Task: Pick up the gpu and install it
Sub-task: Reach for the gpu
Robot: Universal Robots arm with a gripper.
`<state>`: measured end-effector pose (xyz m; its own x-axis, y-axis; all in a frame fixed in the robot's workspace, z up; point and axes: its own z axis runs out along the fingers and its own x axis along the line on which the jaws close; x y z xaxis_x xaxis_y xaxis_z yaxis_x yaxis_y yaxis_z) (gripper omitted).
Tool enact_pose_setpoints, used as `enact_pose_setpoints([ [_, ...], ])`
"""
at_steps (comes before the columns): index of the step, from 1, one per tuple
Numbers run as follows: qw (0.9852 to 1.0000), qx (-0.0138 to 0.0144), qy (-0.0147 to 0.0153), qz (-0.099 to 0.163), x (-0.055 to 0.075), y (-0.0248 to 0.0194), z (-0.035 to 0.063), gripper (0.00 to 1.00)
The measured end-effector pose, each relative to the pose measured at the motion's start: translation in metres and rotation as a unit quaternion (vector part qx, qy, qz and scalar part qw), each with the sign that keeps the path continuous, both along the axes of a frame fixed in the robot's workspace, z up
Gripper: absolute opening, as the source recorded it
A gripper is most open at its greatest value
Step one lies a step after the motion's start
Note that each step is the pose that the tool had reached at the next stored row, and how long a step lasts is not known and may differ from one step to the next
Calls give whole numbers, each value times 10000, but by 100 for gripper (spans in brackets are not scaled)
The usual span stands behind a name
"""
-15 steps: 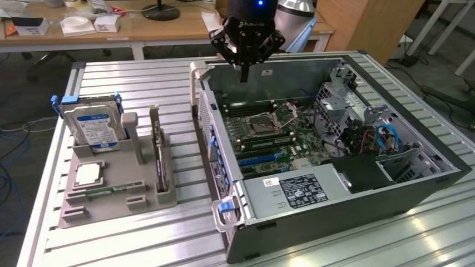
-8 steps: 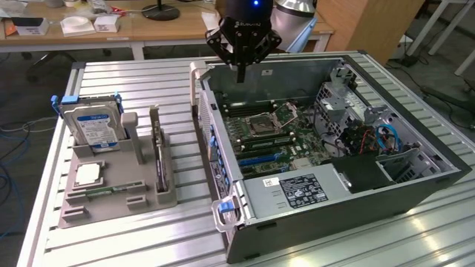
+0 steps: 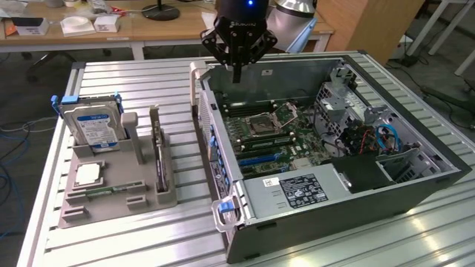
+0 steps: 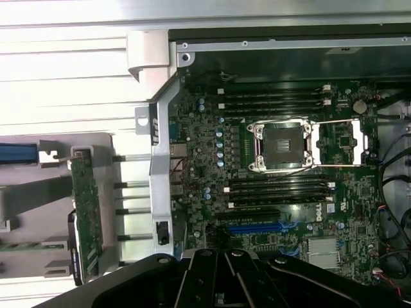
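The gpu (image 3: 158,151) is a thin green card standing on edge in a slot of the grey holder (image 3: 111,208), at the exterior view's left of the open computer case (image 3: 415,189). The wrist view shows the gpu (image 4: 85,212) edge-on, green with a dark block. My black gripper (image 3: 237,75) hangs above the inside of the case, well away from the card. Its fingers are shut together and hold nothing. In the wrist view my gripper (image 4: 225,273) hangs over the motherboard (image 4: 289,192), near the blue slot (image 4: 253,228).
A silver hard drive (image 3: 93,125) with a blue-white label stands in the holder, and a square silver chip (image 3: 89,173) lies in front of it. In the case are the motherboard (image 3: 267,133), a power supply (image 3: 293,192) and cables (image 3: 386,139). Desks stand behind the slatted table (image 3: 133,78).
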<state>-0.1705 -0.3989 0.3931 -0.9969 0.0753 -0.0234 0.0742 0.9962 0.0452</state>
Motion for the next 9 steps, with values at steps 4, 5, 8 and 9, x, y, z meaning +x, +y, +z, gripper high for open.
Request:
enact_pose_setpoints([
  [4, 10000, 0, 0, 0, -26, 0, 0, 10],
  [5, 10000, 0, 0, 0, -33, 0, 0, 10],
  [8, 10000, 0, 0, 0, -53, 0, 1, 10],
  [9, 10000, 0, 0, 0, -60, 0, 0, 10],
])
